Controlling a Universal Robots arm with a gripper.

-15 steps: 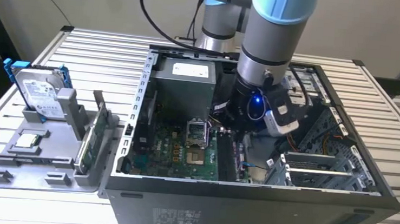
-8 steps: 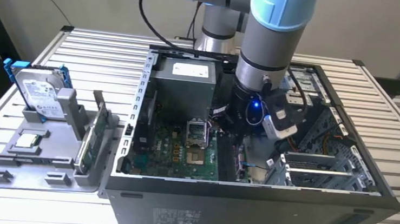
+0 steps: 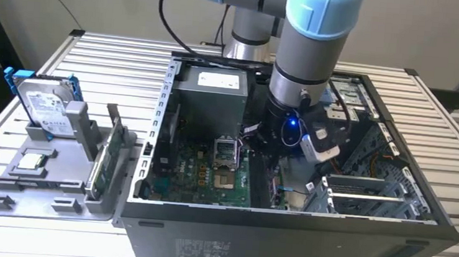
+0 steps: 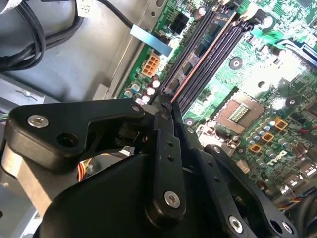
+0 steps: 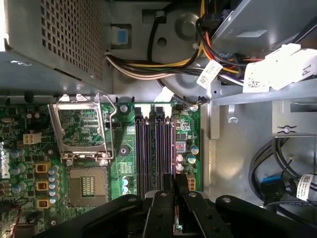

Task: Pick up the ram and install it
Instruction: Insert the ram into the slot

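The hand [image 5: 173, 198] is clenched on the ram [image 4: 166, 103], held edge-on just above the motherboard's [image 5: 124, 148] memory slots [image 5: 153, 148].

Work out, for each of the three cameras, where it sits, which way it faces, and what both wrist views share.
Exterior view: off the arm, above the table, facing the open computer case; the arm reaches in.
First wrist view: on the arm, facing the motherboard past the gripper.
Second wrist view: on the arm, slanting along the gripper toward the board.
Both wrist views share the memory slots.
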